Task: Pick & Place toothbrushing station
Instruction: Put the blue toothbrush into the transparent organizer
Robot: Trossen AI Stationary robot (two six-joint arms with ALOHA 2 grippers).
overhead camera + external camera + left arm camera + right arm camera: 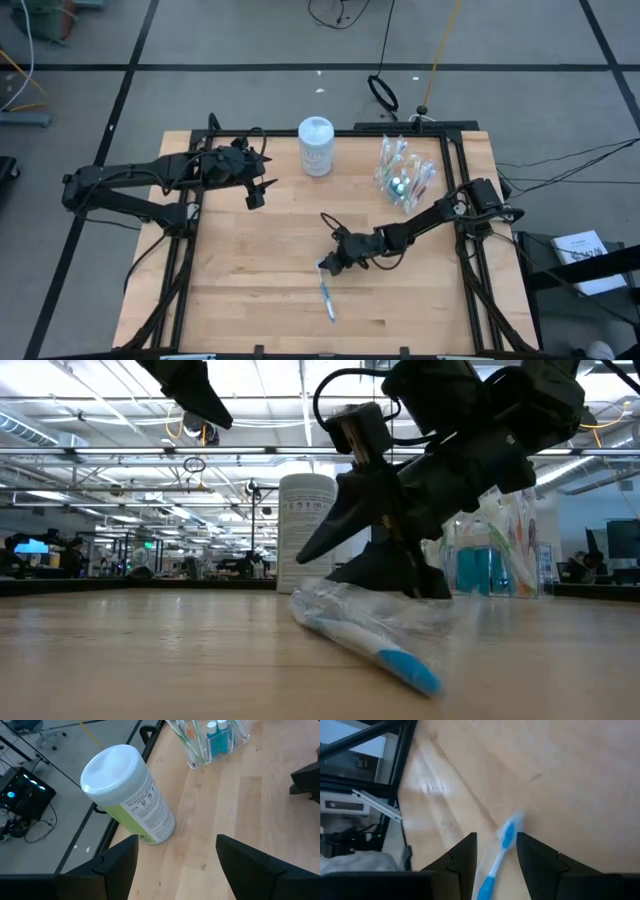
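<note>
A blue-and-white toothbrush in a clear wrapper lies flat on the wooden table, near the middle front; it also shows in the low view. My right gripper is closed on the wrapper, low over the brush's far end, one finger on either side of it in the right wrist view. A clear cup with several toothbrushes and teal tubes stands at the far right. My left gripper is open and empty, raised at the far left, beside the white canister. My right gripper straddles the toothbrush's far end, slanting down from the table's right. The brush lies on the table.
A tall white canister with a green label stands at the table's far middle, just ahead of my left gripper. A black frame runs along the table's edges. Bare wood lies at the near left.
</note>
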